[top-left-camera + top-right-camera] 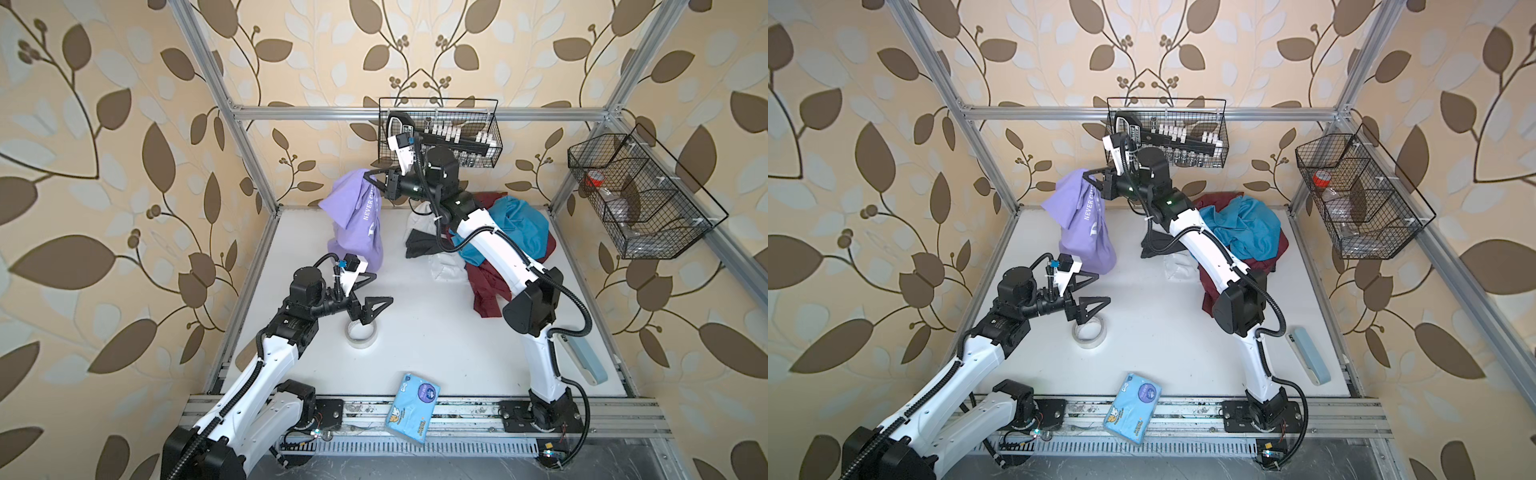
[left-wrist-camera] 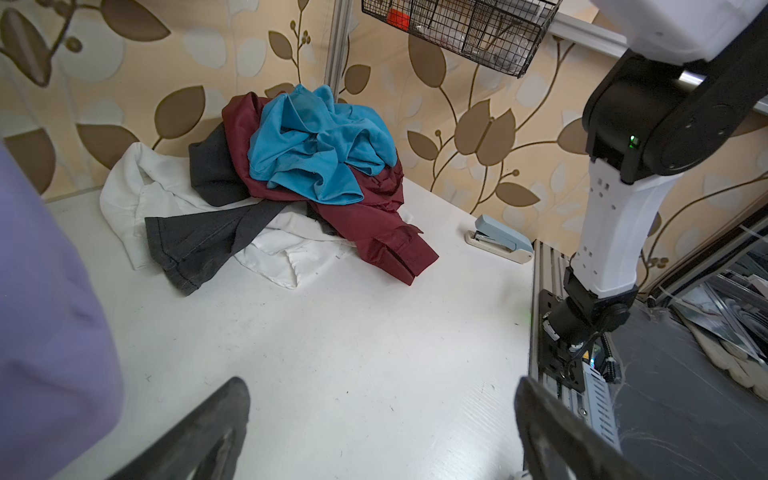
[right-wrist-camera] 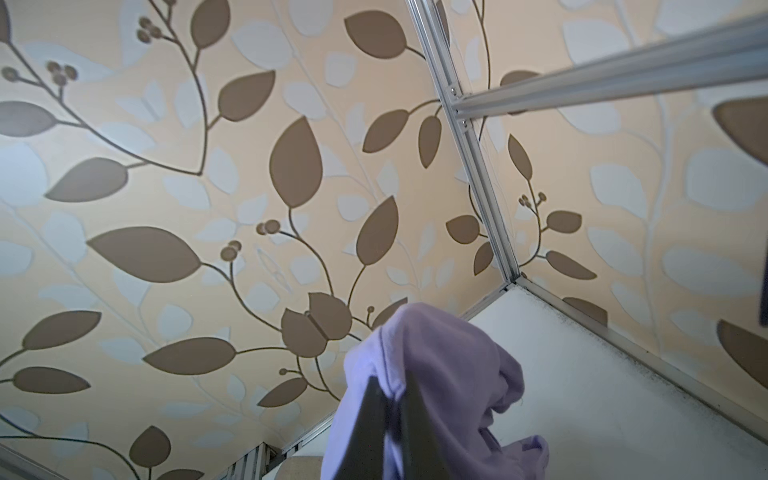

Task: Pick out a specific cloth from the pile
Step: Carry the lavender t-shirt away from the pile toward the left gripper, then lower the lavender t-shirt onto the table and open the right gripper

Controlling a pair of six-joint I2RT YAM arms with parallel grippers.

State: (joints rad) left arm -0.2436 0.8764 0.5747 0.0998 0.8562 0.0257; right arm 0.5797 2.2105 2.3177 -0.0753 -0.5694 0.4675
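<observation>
The cloth (image 1: 357, 216) (image 1: 1084, 220), a lavender T-shirt with white lettering, hangs above the back left of the table. My right gripper (image 1: 370, 174) (image 1: 1088, 172) is shut on the cloth's top fold. In the right wrist view the cloth (image 3: 449, 374) bunches around the closed right gripper (image 3: 392, 390). The pile (image 1: 511, 232) (image 1: 1246, 232) (image 2: 299, 166) of blue, maroon, white and dark grey garments lies at the back right, partly under the right arm. My left gripper (image 1: 380, 289) (image 1: 1104, 287) (image 2: 380, 386) stands open and empty just below the cloth's hem (image 2: 41, 311).
A tape roll (image 1: 360, 332) (image 1: 1088, 332) lies under the left gripper. A blue tissue pack (image 1: 411, 407) sits at the front edge. A stapler (image 1: 586, 361) (image 2: 503, 239) lies at the right edge. Wire baskets hang on the back wall (image 1: 440, 133) and right wall (image 1: 640, 195).
</observation>
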